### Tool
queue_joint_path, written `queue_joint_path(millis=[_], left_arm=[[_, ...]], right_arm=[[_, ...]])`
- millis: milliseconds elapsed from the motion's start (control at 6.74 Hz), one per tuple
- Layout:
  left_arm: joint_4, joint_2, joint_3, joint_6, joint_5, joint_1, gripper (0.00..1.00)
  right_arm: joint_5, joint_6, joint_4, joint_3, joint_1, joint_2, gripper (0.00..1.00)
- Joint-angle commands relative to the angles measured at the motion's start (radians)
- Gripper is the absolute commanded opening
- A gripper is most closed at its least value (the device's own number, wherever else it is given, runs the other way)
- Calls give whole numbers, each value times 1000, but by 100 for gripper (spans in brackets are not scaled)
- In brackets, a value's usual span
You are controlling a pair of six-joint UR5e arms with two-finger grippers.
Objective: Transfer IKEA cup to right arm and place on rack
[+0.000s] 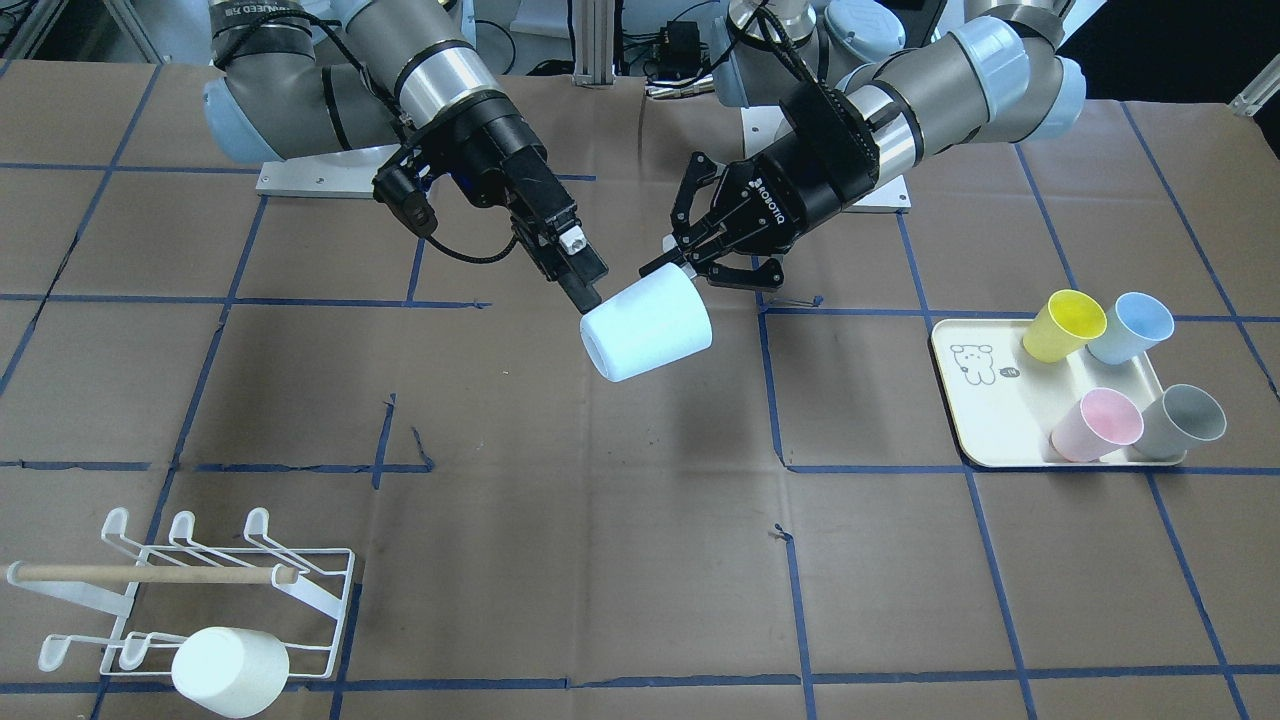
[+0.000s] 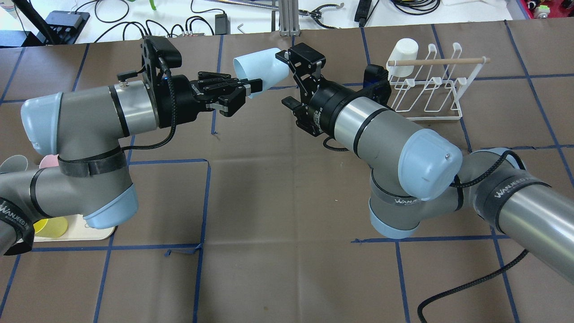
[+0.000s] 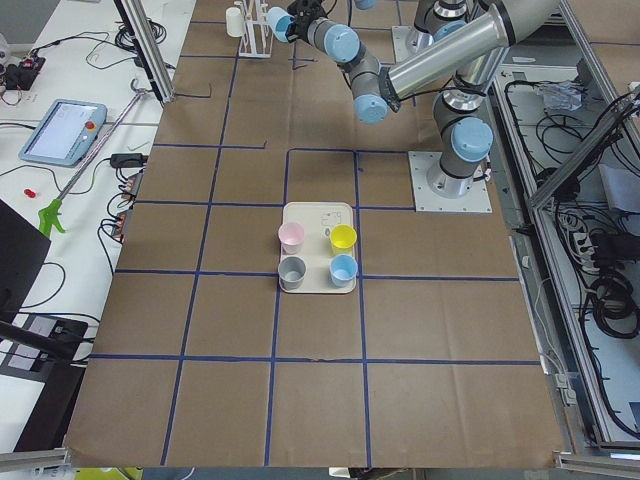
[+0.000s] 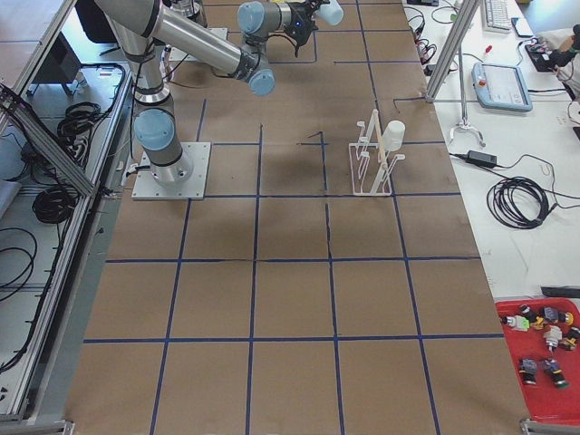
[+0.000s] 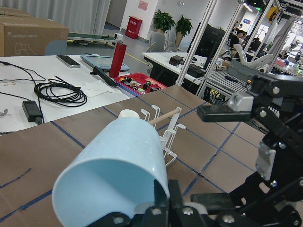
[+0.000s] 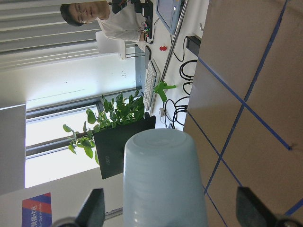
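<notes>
Over brown table, cup in left fingers, between spread right fingers.

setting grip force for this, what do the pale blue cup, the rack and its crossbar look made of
Cup: likely plastic; it is opaque and matte, with a thin even wall and no glaze shine.
Rack: probably white-coated metal wire, going by the thin bent loops and rods.
Crossbar: looks like bare light wood, a round dowel in a pale tan tone.
</notes>
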Motion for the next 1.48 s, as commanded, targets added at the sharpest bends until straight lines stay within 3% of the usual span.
queue_joint_path(millis=[0,297,1039,1336], left_arm=[[1,0,0,-2,0,-1,1],[1,0,0,-2,0,-1,1],[1,0,0,-3,0,-1,2],[1,0,0,-2,0,-1,2]], right_arm=[[2,-7,0,-52,9,56,96],[4,-5,0,-109,9,97,96],[7,-5,6,-138,11,133,95],[11,-7,23,-138,11,133,80]])
